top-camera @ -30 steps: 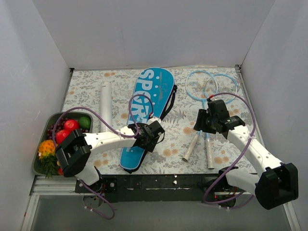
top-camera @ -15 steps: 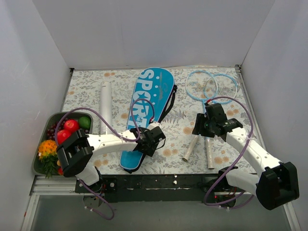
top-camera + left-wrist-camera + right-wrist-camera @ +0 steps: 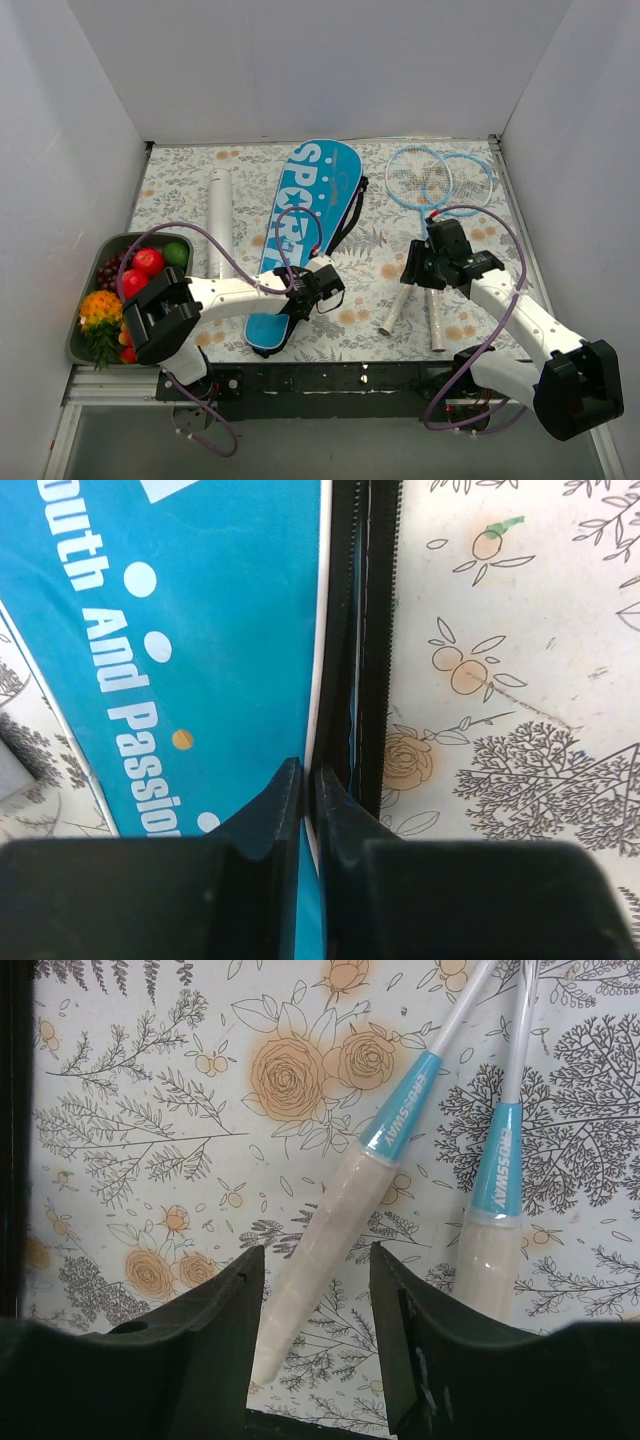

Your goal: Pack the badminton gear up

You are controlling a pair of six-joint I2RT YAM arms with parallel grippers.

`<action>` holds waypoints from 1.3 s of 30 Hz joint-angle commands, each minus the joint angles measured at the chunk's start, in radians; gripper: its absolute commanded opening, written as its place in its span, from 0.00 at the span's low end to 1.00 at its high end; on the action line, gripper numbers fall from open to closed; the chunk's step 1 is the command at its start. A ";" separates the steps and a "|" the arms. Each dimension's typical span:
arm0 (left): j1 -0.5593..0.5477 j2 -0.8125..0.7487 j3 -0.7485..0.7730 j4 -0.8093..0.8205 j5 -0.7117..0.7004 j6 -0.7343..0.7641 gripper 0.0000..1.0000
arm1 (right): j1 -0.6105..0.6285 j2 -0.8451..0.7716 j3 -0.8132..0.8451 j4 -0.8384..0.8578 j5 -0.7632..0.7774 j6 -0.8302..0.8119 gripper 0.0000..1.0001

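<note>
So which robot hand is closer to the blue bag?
Left. The left gripper pinches the blue cover at its edge; the right gripper straddles a racket handle, apart from it.

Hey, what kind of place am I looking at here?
Probably a robot test booth: plain white walls box in a floral-patterned tabletop, with two white robot arms bolted along its near edge.
</note>
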 commanded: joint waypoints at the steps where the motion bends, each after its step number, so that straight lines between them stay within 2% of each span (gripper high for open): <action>1: -0.005 -0.022 -0.010 0.006 -0.041 0.000 0.00 | 0.007 -0.022 -0.008 0.031 -0.011 0.011 0.53; 9: -0.006 -0.152 0.054 -0.008 -0.010 -0.017 0.00 | 0.008 -0.021 0.032 0.010 0.008 -0.003 0.53; 15: -0.005 -0.218 0.127 -0.030 0.017 -0.044 0.00 | 0.007 0.042 0.119 -0.010 0.072 -0.010 0.57; 22: 0.001 -0.246 0.125 -0.008 -0.006 -0.058 0.00 | -0.057 0.191 0.228 -0.018 0.218 -0.012 0.60; 26: 0.009 -0.263 0.127 0.030 0.005 -0.055 0.00 | -0.120 0.289 0.285 0.026 0.224 -0.061 0.60; 34: 0.030 -0.300 0.130 0.085 0.045 -0.026 0.00 | -0.153 0.501 0.394 0.135 0.216 -0.183 0.59; 39: 0.040 -0.326 0.107 0.110 0.066 -0.009 0.00 | -0.171 0.645 0.525 0.119 0.242 -0.230 0.57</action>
